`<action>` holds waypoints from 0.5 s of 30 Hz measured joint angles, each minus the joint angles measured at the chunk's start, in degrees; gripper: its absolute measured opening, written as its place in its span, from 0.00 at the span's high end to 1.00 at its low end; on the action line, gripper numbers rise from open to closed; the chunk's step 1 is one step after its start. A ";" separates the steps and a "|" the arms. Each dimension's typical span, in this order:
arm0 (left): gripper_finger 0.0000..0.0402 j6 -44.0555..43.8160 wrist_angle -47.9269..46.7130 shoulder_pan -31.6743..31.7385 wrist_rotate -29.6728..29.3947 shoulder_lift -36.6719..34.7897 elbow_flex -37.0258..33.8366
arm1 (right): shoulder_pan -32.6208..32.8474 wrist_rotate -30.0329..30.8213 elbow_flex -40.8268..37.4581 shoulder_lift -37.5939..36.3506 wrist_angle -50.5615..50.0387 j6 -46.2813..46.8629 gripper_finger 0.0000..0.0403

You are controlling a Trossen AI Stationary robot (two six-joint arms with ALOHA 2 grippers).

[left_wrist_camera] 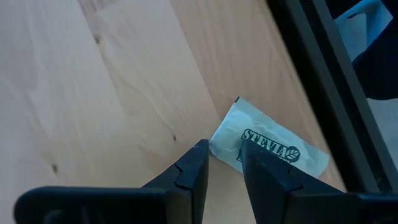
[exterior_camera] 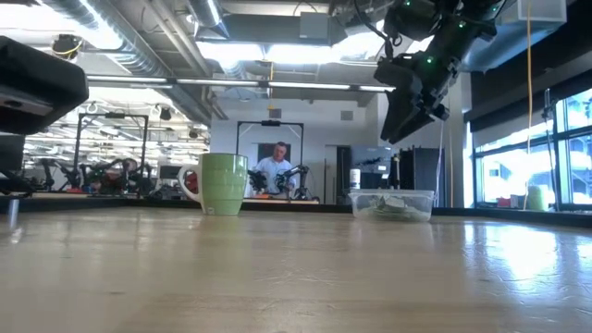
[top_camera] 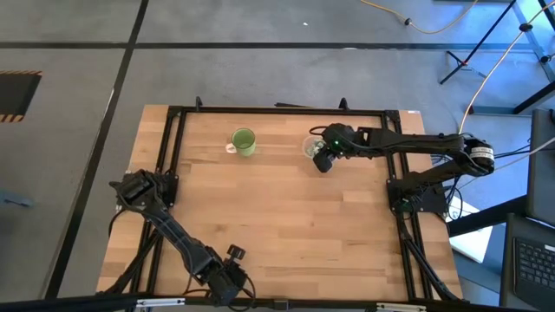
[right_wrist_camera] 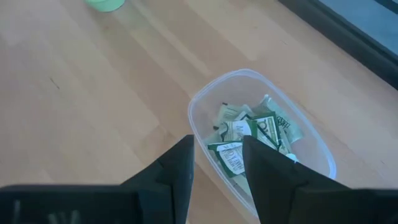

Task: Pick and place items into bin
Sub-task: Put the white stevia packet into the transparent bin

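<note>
- Left wrist view sits nearest the action: the left gripper [left_wrist_camera: 222, 163] hangs just above a pale green Stevia packet [left_wrist_camera: 268, 145] that lies flat on the wooden table [left_wrist_camera: 93, 93], close beside the black frame rail [left_wrist_camera: 323, 74]. Its jaws stand a narrow gap apart with nothing between them, and one fingertip overlaps the packet's edge.
- The main risk here, as I judge it, is the flat wrapper: thin fingers coming straight down may pinch only air or push the packet sliding toward the rail, where it could wedge out of reach.
- "STEVIA" is printed in dark green capitals with a small leaf mark beside it; nothing else on that wrapper is legible.
- Farther across the table, the right gripper [right_wrist_camera: 216, 160] hovers over the clear plastic bin [right_wrist_camera: 205, 102], fingers parted and empty, with a heap of green and white packets [right_wrist_camera: 249, 140] inside.
- A second hazard, I think, is that arm dipping: a finger catching the light tub's rim could tip or shove it and spill the load.
- Print on the binned packets is too small to read.
- Left of the bin stands a green mug [top_camera: 244, 141], apart from it, and the low view shows a person [exterior_camera: 277, 166] seated far off in the room.
</note>
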 joint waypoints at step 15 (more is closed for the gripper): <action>0.99 -0.17 0.01 0.22 1.27 0.34 -0.07 | 0.00 0.01 0.00 0.00 -0.02 -1.25 0.65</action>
